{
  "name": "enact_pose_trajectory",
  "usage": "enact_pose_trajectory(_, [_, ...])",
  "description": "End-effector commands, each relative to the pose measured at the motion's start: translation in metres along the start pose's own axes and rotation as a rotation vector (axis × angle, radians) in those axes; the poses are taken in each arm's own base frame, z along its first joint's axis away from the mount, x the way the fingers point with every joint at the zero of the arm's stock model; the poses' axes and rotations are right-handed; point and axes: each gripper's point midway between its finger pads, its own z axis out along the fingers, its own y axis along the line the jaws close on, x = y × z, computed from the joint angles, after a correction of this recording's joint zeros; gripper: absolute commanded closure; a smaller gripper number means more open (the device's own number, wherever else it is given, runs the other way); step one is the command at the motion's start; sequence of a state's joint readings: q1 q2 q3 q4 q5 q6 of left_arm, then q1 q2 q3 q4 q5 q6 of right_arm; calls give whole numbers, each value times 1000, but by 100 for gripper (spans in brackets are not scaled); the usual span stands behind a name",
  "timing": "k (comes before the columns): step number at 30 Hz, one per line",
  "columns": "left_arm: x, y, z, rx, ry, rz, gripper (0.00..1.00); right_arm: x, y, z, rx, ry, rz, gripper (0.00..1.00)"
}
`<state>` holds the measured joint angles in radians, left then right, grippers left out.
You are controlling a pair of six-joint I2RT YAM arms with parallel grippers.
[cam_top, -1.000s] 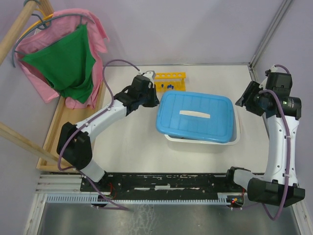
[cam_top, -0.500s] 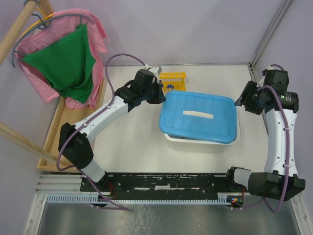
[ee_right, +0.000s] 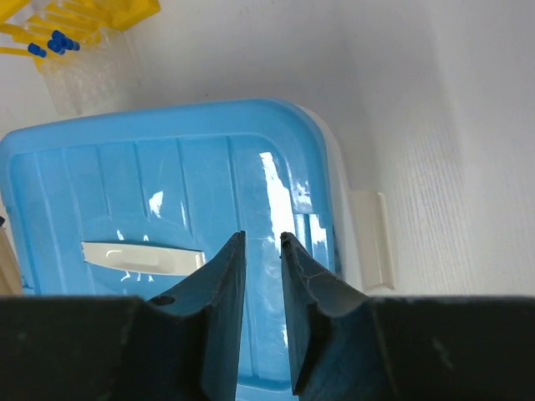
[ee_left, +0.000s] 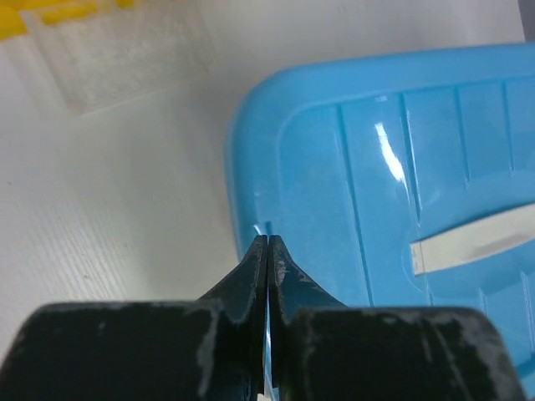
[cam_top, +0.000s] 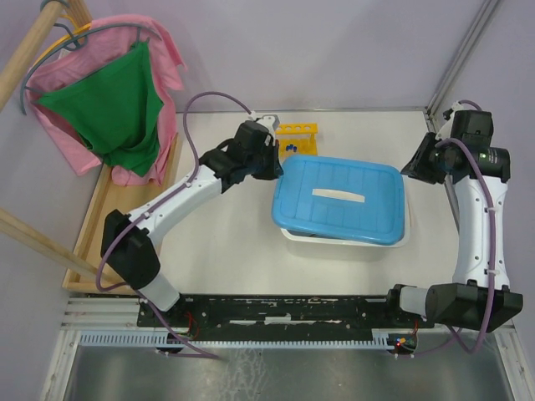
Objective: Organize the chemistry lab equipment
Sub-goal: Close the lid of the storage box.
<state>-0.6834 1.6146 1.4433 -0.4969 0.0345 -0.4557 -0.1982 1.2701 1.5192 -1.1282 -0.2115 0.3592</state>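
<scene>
left gripper [ee_left: 267, 241]: fingers pressed together, nothing between them. Tips sit right at the rim of the blue lid [ee_left: 401, 167], at its left corner. Looks like contact, can't confirm. The lid spreads ahead and to the right of the tips, and its white strip [ee_left: 476, 246] lies further right. Bare white table [ee_left: 109, 234] is left of the tips. Further ahead-left, at the frame edge, is a sliver of the yellow test-tube rack [ee_left: 50, 10], apart from the lid.

right gripper [ee_right: 261, 238]: fingers apart by a narrow gap, holding nothing, hanging over the lid's right end. The lid surface shows through the gap. Just right of the tips, the white tub [ee_right: 368, 238] rim and a handle tab stick out from under the lid. The white strip is left of the tips. Far ahead-left, past the lid's far edge, is the rack with the blue-capped tubes [ee_right: 57, 40]. Can't tell which holes they're in.

Top view: lid sits on the tub, slightly skewed, with a gripper at each end. The rack is just beyond the left gripper, behind the tub's far left corner. Well out to the left of the left arm, pink and green cloths [cam_top: 109, 109] hang on a hanger.
</scene>
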Motion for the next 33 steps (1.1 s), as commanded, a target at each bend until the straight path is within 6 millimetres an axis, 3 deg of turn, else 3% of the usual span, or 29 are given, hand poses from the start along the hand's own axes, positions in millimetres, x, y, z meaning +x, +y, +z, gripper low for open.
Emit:
enact_pose_trajectory(1, [-80, 12, -18, -51, -223, 16, 97, -20, 24, -5, -93, -54, -57, 70])
enact_pose_trajectory(4, [-117, 10, -15, -58, -281, 18, 97, -22, 30, -1, -109, -40, -71, 71])
enact_pose_trajectory(7, [-134, 4, 3, -35, -266, 11, 97, -22, 34, 3, -114, -25, -85, 71])
enact_pose_trajectory(9, [-123, 6, 38, -33, -176, 9, 97, -22, 37, 4, -119, -21, -94, 71])
enact_pose_trajectory(12, [-105, -1, 67, 8, -38, 0, 97, -23, 40, 5, -124, -16, -103, 70])
enact_pose_trajectory(16, [-76, -1, 87, 24, 81, -3, 97, -22, 42, 5, -123, -13, -117, 70])
enact_pose_trajectory(22, [-46, 13, 88, -18, 173, 26, 97, -20, 42, 7, -121, -5, -124, 69])
enact_pose_trajectory(30, [-34, 10, 66, -25, 186, 40, 97, -14, 45, 17, -129, 33, -135, 69])
enact_pose_trajectory(33, [-29, 21, 65, -73, 177, 40, 97, -14, 49, 19, -139, 30, -139, 69])
